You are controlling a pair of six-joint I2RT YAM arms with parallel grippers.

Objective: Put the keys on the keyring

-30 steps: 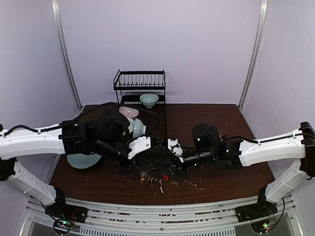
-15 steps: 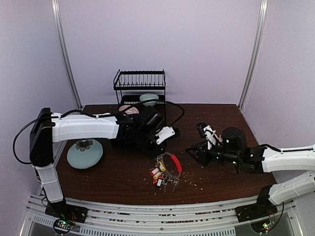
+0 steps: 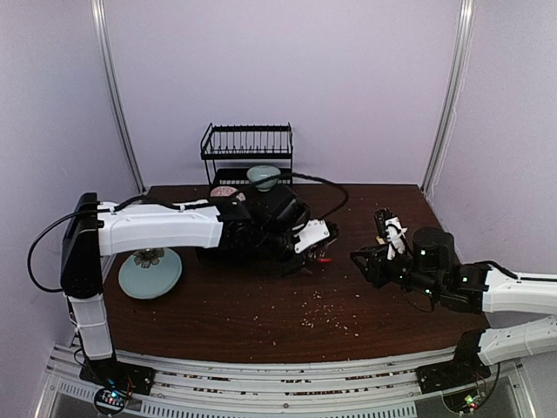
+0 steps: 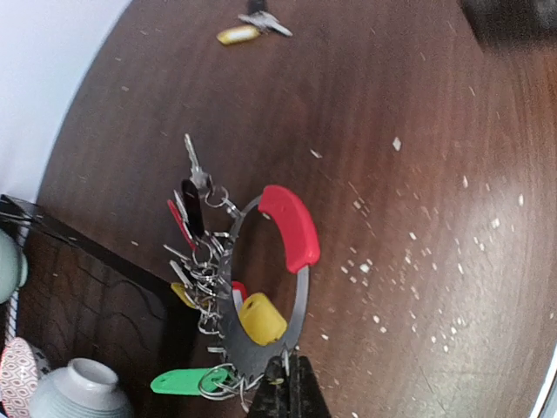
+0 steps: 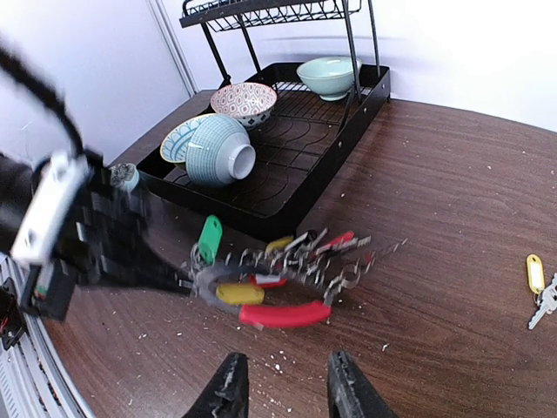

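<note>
My left gripper (image 4: 291, 387) is shut on the thin metal edge of the keyring (image 4: 287, 226), a ring with a red clip and a bunch of keys with red, green and yellow tags. It holds the ring just above the brown table. In the top view the left gripper (image 3: 313, 251) is at mid-table with a bit of red (image 3: 323, 259) showing below it. My right gripper (image 5: 287, 392) is open and empty, close in front of the keyring (image 5: 287, 313). Loose keys with a yellow tag (image 5: 538, 287) lie on the table to the right; they also show in the left wrist view (image 4: 252, 26).
A black dish rack (image 3: 248, 152) with several bowls (image 5: 222, 148) stands at the back, close behind the keyring. A teal plate (image 3: 150, 272) lies at the left. Pale crumbs (image 3: 326, 315) are scattered over the table.
My left gripper has lowered the keyring a little and carried it right and back. My right gripper has drawn back to the right.
</note>
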